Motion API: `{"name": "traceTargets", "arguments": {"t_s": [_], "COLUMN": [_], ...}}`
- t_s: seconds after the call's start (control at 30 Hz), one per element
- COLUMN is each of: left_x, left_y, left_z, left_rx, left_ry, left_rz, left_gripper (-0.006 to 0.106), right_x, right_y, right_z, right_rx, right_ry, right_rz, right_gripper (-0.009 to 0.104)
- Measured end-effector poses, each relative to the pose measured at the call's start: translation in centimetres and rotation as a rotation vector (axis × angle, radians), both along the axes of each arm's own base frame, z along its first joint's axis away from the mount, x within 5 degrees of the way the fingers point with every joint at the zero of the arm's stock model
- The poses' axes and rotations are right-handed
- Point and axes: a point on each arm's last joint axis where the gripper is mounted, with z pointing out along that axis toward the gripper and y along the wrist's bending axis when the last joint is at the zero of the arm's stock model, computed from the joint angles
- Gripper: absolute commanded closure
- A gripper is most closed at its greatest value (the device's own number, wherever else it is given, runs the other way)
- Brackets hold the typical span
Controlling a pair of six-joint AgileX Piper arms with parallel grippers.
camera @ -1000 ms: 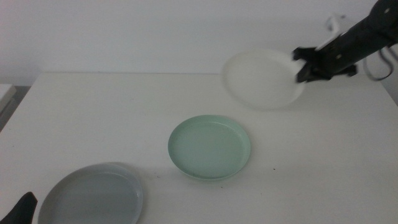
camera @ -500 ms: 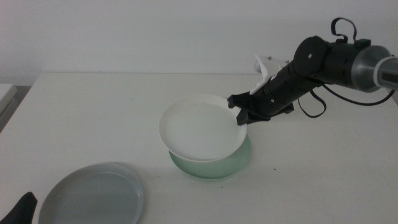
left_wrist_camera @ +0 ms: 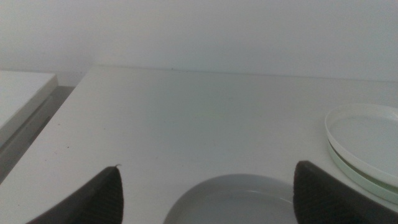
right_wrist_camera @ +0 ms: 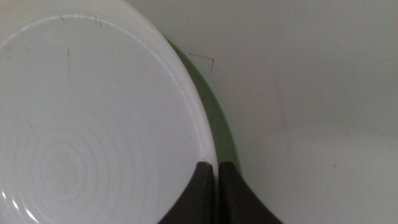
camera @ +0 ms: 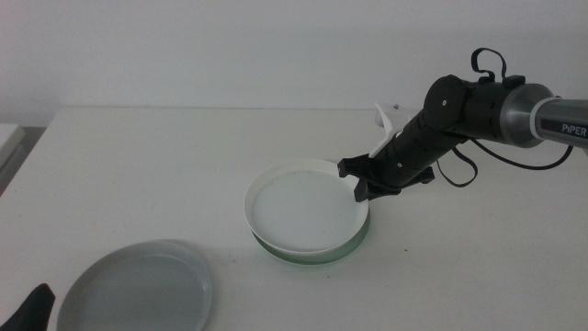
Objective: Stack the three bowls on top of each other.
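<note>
"PiPER" lettering on silver right arm link, right edge of middle view. Right gripper right of centre, jaws pressed together on rim of shallow white round bowl; bowl sits nearly level, nested in pale mint green bowl, green rim showing beneath. Grey-blue shallow bowl flat at lower left, well apart from pair. Left gripper waits at bottom-left corner, jaws spread. Plain white table, white wall behind.
</note>
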Motion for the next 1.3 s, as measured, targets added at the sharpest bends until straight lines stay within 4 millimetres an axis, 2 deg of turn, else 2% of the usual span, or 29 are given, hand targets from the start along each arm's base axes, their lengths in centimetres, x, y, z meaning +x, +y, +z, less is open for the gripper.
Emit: {"name": "traceTargets", "arguments": {"t_s": [0.03, 0.1, 0.17, 0.27, 0.33, 0.4, 0.47, 0.53, 0.67, 0.77, 0.87, 1.0, 1.07, 1.17, 1.3], "left_x": [0.0, 0.0, 0.0, 0.0, 0.0, 0.0, 0.0, 0.0, 0.0, 0.0, 0.0, 0.0, 0.0, 0.0, 0.0], "left_y": [0.0, 0.0, 0.0, 0.0, 0.0, 0.0, 0.0, 0.0, 0.0, 0.0, 0.0, 0.0, 0.0, 0.0, 0.0], "left_z": [0.0, 0.0, 0.0, 0.0, 0.0, 0.0, 0.0, 0.0, 0.0, 0.0, 0.0, 0.0, 0.0, 0.0, 0.0], "left_rx": [0.0, 0.0, 0.0, 0.0, 0.0, 0.0, 0.0, 0.0, 0.0, 0.0, 0.0, 0.0, 0.0, 0.0, 0.0], "left_ry": [0.0, 0.0, 0.0, 0.0, 0.0, 0.0, 0.0, 0.0, 0.0, 0.0, 0.0, 0.0, 0.0, 0.0, 0.0], "left_rz": [0.0, 0.0, 0.0, 0.0, 0.0, 0.0, 0.0, 0.0, 0.0, 0.0, 0.0, 0.0, 0.0, 0.0, 0.0], "left_gripper": [0.007, 0.007, 0.007, 0.007, 0.007, 0.007, 0.007, 0.007, 0.007, 0.007, 0.007, 0.007, 0.007, 0.007, 0.007], "right_x": [0.0, 0.0, 0.0, 0.0, -0.1, -0.3, -0.6, -1.3, -3.7, -7.6, -12.8, -20.0, -23.4, -27.2, -30.2], "right_y": [0.0, 0.0, -0.1, -0.1, -0.1, -0.2, -0.4, -1.0, -3.8, -7.2, -10.3, -12.4, -12.9, -13.3, -13.7], "right_z": [0.0, 0.0, 0.0, 0.3, 1.1, 2.3, 4.2, 7.3, 15.9, 22.7, 26.8, 26.8, 25.4, 23.9, 23.5], "right_rx": [-0.002, -0.006, -0.007, -0.005, -0.002, 0.003, 0.01, 0.016, 0.025, 0.018, 0.002, -0.023, -0.013, -0.002, 0.013], "right_ry": [-0.001, -0.003, -0.002, -0.006, -0.026, -0.056, -0.104, -0.166, -0.333, -0.495, -0.62, -0.687, -0.686, -0.708, -0.767], "right_rz": [0.001, 0.004, 0.003, 0.002, 0.005, 0.009, 0.028, 0.052, 0.062, 0.039, 0.008, 0.007, 0.021, 0.053, 0.067], "right_gripper": [0.097, 0.09, 0.077, 0.051, 0.035, 0.026, 0.023, 0.024, 0.024, 0.024, 0.024, 0.024, 0.024, 0.024, 0.024]}}
